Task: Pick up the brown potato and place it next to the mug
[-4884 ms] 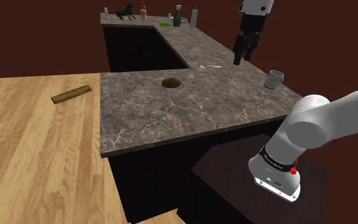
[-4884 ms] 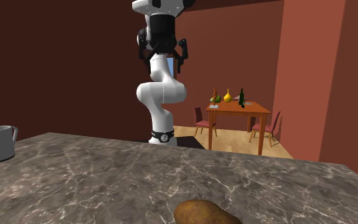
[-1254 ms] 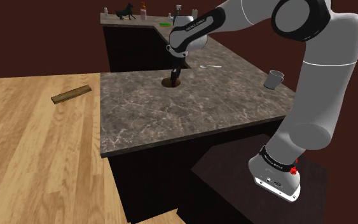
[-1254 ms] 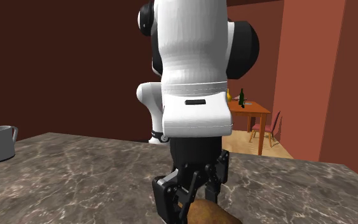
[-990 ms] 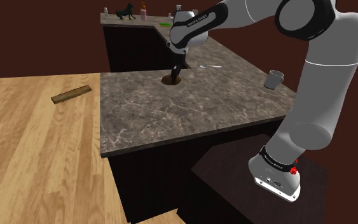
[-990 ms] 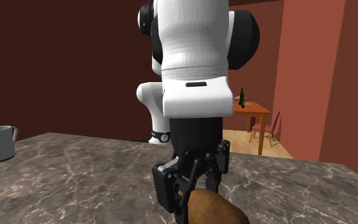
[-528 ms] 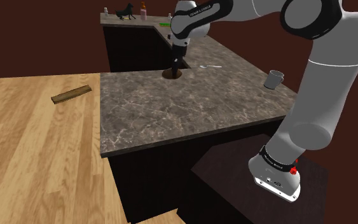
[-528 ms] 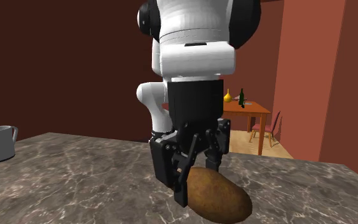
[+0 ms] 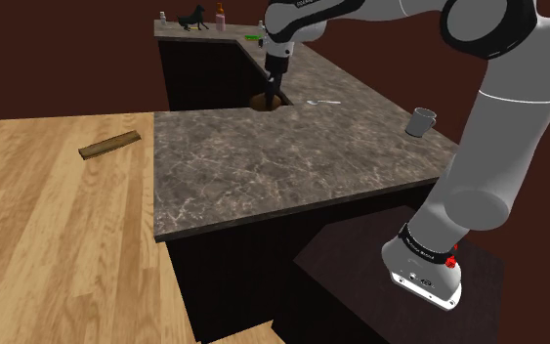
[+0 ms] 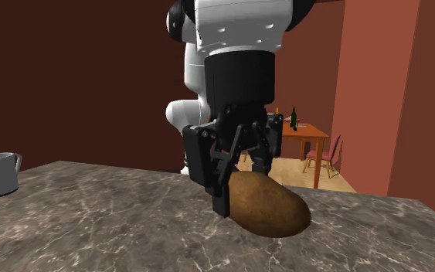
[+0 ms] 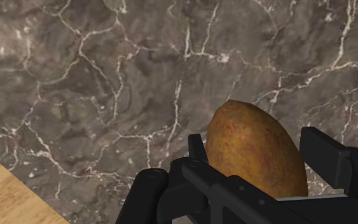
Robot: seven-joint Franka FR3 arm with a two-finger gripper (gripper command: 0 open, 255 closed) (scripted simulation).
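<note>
The hand (image 10: 246, 188) is pinching the potato (image 10: 270, 205). Its two black fingers press on opposite sides of the brown skin, and the wrist view shows one finger on each flank with the rounded end sticking out past them. The potato seems to hang just clear of the bench (image 9: 292, 166), a dark marbled top with pale veins that lies under it in the wrist view.

The mug (image 9: 420, 121) stands upright on the same bench. In the shoulder view the potato is well apart from the mug, off to the mug's left and farther back, about level with the inner corner where the bench turns. A small pale thing (image 9: 321, 102), too small to name, lies on the bench between the mug and the potato. In the second exterior view the mug sits at the picture's left edge and the potato is far to the mug's right.

The arm (image 9: 502, 107) rises from the stand (image 9: 356, 264), which is below the mug in the shoulder view, and arches high over the mug before coming down to the potato. A wooden plank (image 9: 109, 146) lies on the floor (image 9: 58, 244), far to the mug's left. In the second exterior view a wooden dining table (image 10: 304, 133) with chairs stands beyond the bench, far to the mug's right.
</note>
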